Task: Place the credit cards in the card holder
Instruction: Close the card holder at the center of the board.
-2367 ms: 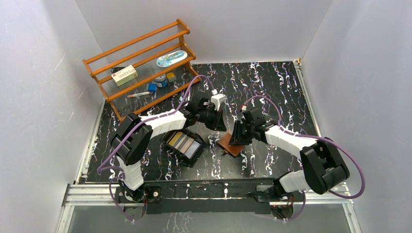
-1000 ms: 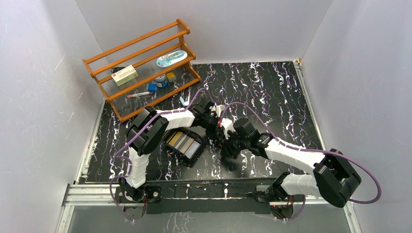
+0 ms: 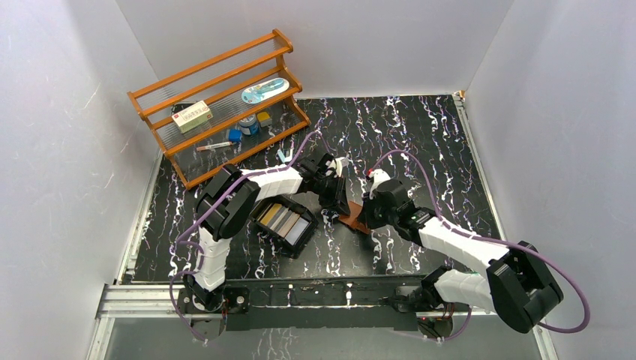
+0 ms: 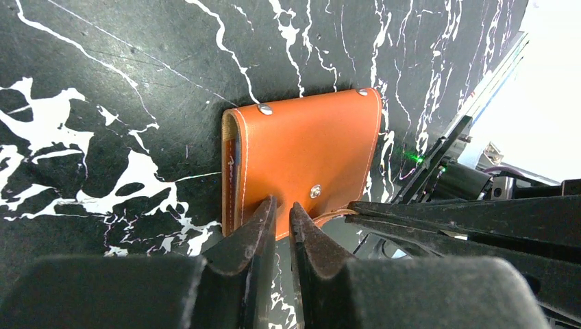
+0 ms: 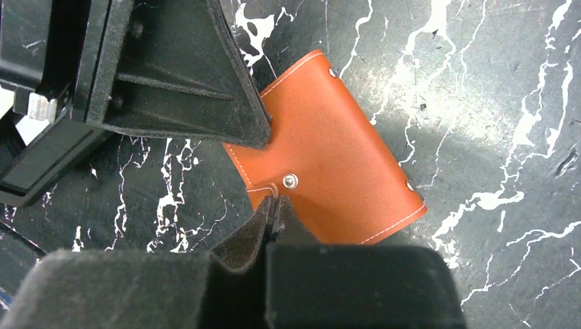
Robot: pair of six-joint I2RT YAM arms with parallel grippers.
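Note:
The card holder (image 4: 308, 161) is a closed brown leather wallet with a pale snap stud, lying flat on the black marbled table; it also shows in the top view (image 3: 352, 220) and the right wrist view (image 5: 342, 171). My left gripper (image 4: 281, 207) is shut with nothing between its fingers, and its tips rest on the holder's near edge. My right gripper (image 5: 274, 203) is shut on the thin flap edge of the holder beside the stud. The credit cards (image 3: 283, 220), silver, tan and white, lie in a black tray (image 3: 257, 219) to the left of both grippers.
A wooden rack (image 3: 217, 97) with a box, a jar and small items stands at the back left. White walls close in the table on three sides. The two grippers meet tip to tip over the holder, with purple cables arching above them.

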